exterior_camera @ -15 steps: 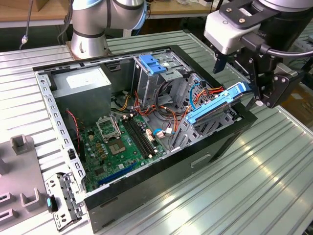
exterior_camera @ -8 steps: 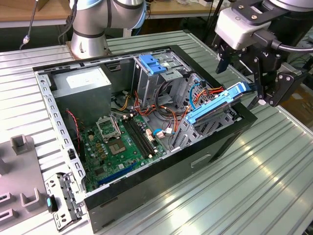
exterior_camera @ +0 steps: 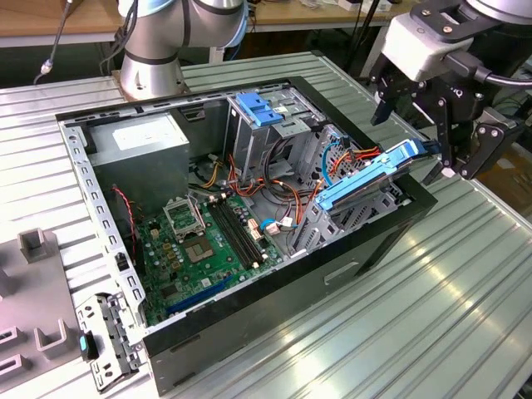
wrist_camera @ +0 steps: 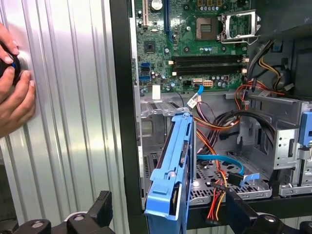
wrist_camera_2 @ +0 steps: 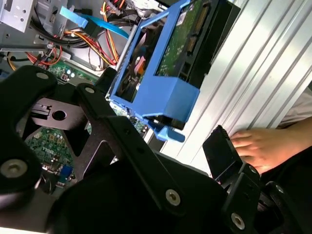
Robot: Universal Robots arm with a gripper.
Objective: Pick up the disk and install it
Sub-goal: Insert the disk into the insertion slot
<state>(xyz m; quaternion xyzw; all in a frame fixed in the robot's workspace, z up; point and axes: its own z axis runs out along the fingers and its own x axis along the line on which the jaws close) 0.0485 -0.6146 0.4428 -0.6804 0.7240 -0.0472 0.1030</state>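
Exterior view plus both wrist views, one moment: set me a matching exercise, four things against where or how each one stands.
Things:
1. disk
2. gripper
3. power-supply box
4. hand

Places or states:
A. outside the case, at the ribbed table
B. tilted, one end raised over the case wall
C. open, a finger on either side of the disk's end
D. in a corner of the case, towards the exterior view's left

Pairs: 1-B, 2-C, 3-D, 4-A.
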